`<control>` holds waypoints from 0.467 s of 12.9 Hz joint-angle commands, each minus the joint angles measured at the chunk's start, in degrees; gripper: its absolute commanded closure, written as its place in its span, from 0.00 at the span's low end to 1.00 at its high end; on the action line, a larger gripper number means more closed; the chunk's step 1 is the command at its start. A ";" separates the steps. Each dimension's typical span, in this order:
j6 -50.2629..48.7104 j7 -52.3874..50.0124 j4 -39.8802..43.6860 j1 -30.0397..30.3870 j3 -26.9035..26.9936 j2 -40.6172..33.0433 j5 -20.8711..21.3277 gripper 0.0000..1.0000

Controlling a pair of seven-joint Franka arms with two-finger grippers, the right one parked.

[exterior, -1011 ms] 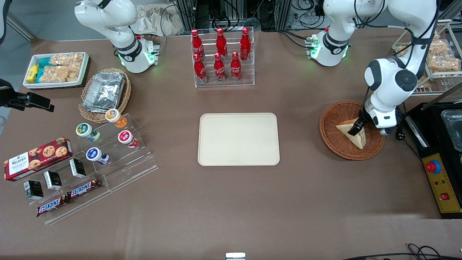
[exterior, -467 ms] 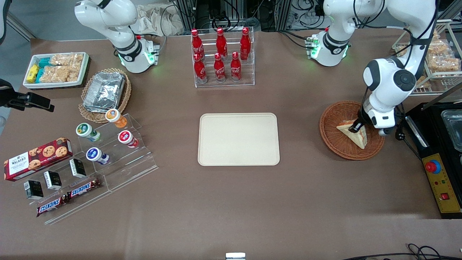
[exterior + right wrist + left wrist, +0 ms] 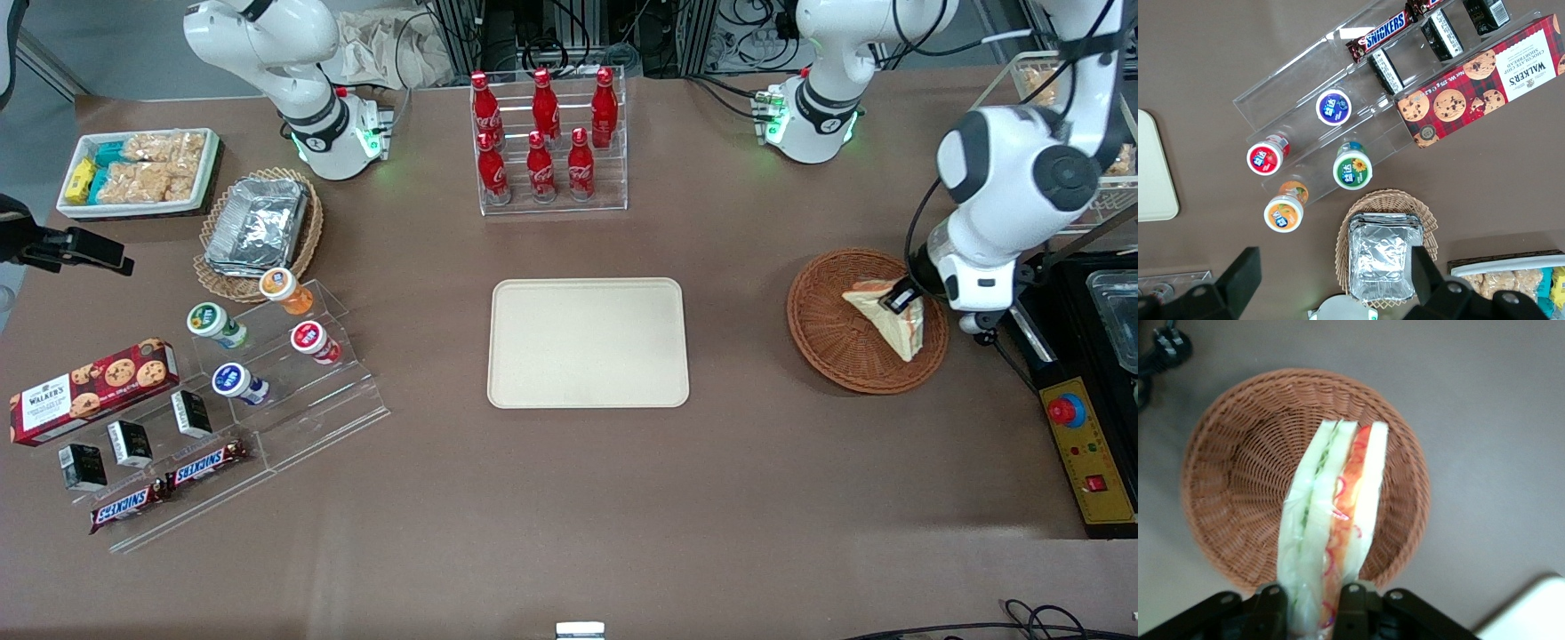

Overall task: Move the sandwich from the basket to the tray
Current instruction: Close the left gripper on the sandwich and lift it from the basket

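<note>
Both end effector (image 3: 1313,600) fingers clamp the sandwich (image 3: 1331,520) above the basket (image 3: 1225,487).

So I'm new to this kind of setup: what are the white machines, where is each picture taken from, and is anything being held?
They are two robot arms bolted to a brown table. One picture looks down from the front; the other two come from cameras on the arms' wrists. The working arm's gripper is shut on the sandwich, a white-bread wedge, held above the reddish-brown basket; its wrist camera looks down along the sandwich into the basket. The cream tray in the middle of the table has nothing on it yet. Cola bottles, yogurt cups, snack bars and a cookie box also stand around.
</note>
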 commanded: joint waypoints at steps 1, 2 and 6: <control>-15.74 1.00 14.88 -0.47 -4.19 1.29 1.54 1.00; -20.76 0.92 19.20 -0.47 -6.82 1.55 2.94 1.00; -27.04 0.48 27.49 -0.47 -18.86 2.34 3.92 1.00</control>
